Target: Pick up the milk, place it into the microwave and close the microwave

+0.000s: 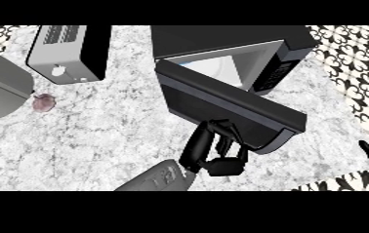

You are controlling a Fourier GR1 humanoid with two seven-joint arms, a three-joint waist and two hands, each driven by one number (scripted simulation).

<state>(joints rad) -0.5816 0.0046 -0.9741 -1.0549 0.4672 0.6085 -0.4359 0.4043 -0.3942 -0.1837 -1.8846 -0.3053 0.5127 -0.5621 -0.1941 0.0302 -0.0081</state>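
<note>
A black robot hand [216,149], on a grey forearm rising from the lower edge of the head view, meets the outer face of a microwave door [223,107] on a speckled white-and-grey stone counter [101,125]. Which of the robot's hands this is cannot be told from the view. Its fingers are bent and curled in at the door's dark, smooth panel near the lower rim, with the thumb bent below; they clasp nothing.

The microwave [238,47] is a boxy black appliance with a grey frame. Its door stands partly open, swung out toward the viewer at a slant, and the gap shows a pale, glossy white interior [220,68]. The part of the cavity that shows holds nothing recognisable; the rest is hidden behind the door, and the milk cannot be seen anywhere in the view. A column of small control markings runs down the panel on the microwave's right side.

To the left stands a rectangular white-and-black appliance [69,51] with ribbed vents on top. A curved grey object [13,88] sits at the left edge, and just beside it a small, rounded purplish item [45,102] lies on the counter. Black-and-white patterned tile [346,56] borders the counter at right.
</note>
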